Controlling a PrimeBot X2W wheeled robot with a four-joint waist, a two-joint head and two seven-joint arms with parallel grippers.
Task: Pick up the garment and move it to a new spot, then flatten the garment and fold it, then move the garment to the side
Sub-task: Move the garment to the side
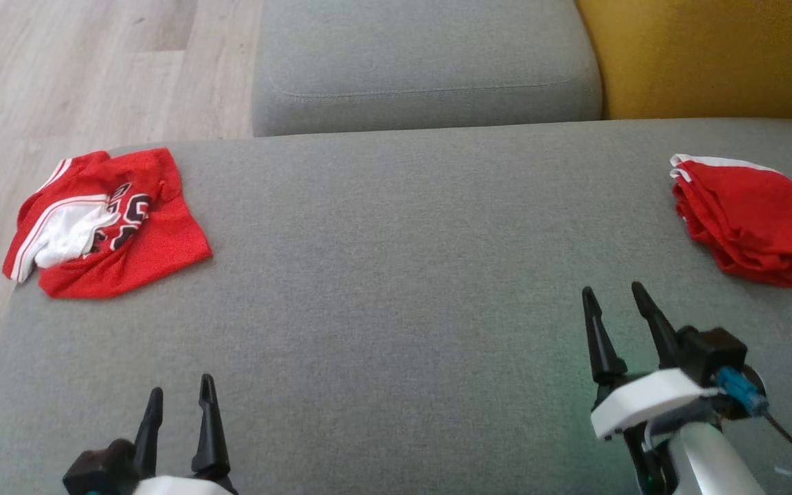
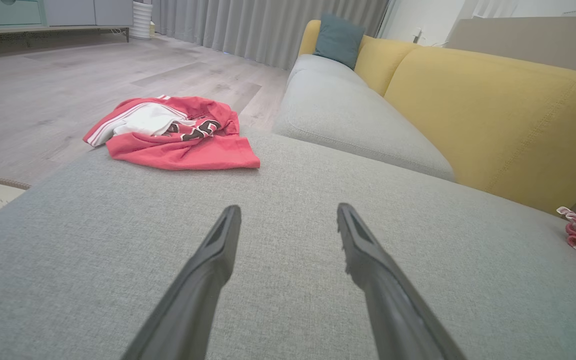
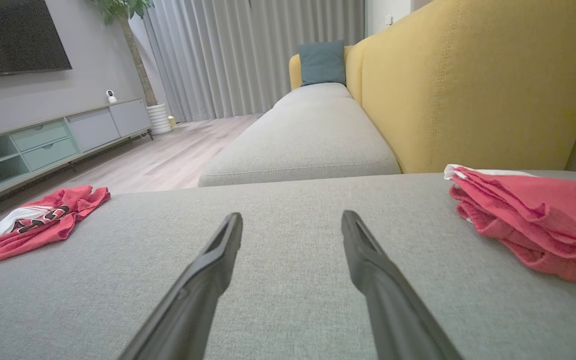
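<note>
Grey sofa upholstery (image 1: 396,275) spreads across the foreground as a broad flat seat, with a second grey seat cushion (image 1: 423,62) beyond it and a yellow backrest (image 1: 705,55) at the far right. Pale wooden floor (image 1: 59,69) runs along the left, and the right wrist view takes in a teal cushion (image 3: 322,62), grey curtains (image 3: 248,50) and a low cabinet (image 3: 43,145) against the wall.

Near the seat's far left corner lies the crumpled red garment (image 1: 155,240), a jersey with white trim and dark lettering (bunched up, part of its white inside showing). At the far right edge of the seat rests a folded red garment (image 1: 753,220), stacked in neat layers with a white edge on top.

Low at the near edge, the left gripper (image 1: 181,386) has its fingers spread wide and holds nothing. Well apart from the jersey, it points roughly towards it. The right gripper (image 1: 611,289) sits further forward, also wide open and empty, near the folded pile but not touching it.
</note>
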